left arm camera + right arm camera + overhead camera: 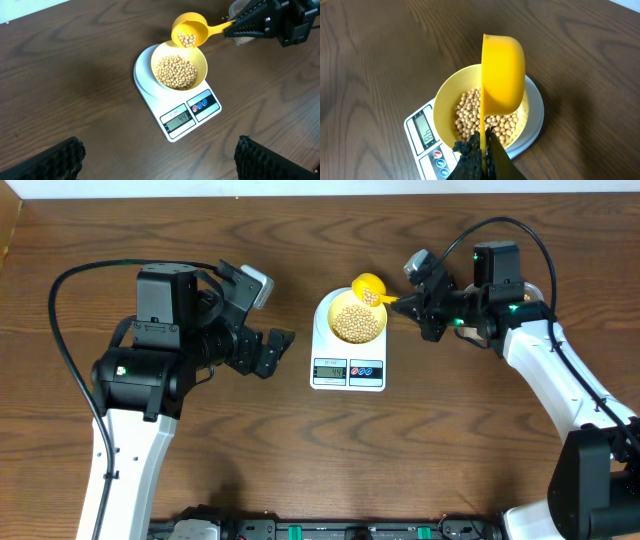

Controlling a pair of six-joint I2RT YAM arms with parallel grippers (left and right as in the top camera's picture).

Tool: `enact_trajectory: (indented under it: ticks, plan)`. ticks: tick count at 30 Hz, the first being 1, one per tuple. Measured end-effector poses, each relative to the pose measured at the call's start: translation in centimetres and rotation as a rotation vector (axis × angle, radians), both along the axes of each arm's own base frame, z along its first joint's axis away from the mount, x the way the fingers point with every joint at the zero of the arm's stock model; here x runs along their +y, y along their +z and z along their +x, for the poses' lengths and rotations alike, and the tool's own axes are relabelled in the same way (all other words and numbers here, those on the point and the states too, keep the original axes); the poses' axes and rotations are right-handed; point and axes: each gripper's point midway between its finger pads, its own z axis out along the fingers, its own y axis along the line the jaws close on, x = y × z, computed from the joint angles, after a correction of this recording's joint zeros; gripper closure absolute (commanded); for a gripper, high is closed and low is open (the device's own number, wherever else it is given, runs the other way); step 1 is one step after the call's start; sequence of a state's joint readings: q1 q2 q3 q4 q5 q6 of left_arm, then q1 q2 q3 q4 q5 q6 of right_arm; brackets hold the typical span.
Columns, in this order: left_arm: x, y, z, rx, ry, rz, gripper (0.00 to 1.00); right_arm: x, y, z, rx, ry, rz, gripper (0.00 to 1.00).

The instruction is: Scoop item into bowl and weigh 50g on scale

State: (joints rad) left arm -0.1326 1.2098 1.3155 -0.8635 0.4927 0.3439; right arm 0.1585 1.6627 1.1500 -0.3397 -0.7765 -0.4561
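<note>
The white scale [347,370] sits mid-table with the pale yellow bowl [340,308] on its platform. Tan beans [175,71] cover the bowl's bottom. My right gripper [425,305] is shut on the thin handle of a bright yellow scoop [370,288]. The scoop hangs tilted over the bowl's far rim with a few beans [187,40] still in it. In the right wrist view the scoop [502,70] stands on edge above the bowl [442,100] and my right gripper [484,145] pinches the handle. My left gripper [275,350] is open and empty, left of the scale, its fingers [60,160] wide apart.
The scale's display [181,118] is lit, and red and blue buttons [200,105] sit beside it. A clear container [241,40] shows partly behind the right gripper. Bare brown wood surrounds the scale [422,132]. Black cables arc over both arms.
</note>
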Motion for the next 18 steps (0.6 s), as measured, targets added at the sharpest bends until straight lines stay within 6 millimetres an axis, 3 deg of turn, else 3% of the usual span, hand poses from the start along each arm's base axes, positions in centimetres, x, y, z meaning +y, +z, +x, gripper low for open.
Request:
enact_trajectory:
  ticks: [18]
  plan:
    - [0.0, 0.0, 0.0, 0.0, 0.0, 0.0, 0.03, 0.0, 0.0, 0.0, 0.008, -0.006, 0.004, 0.99]
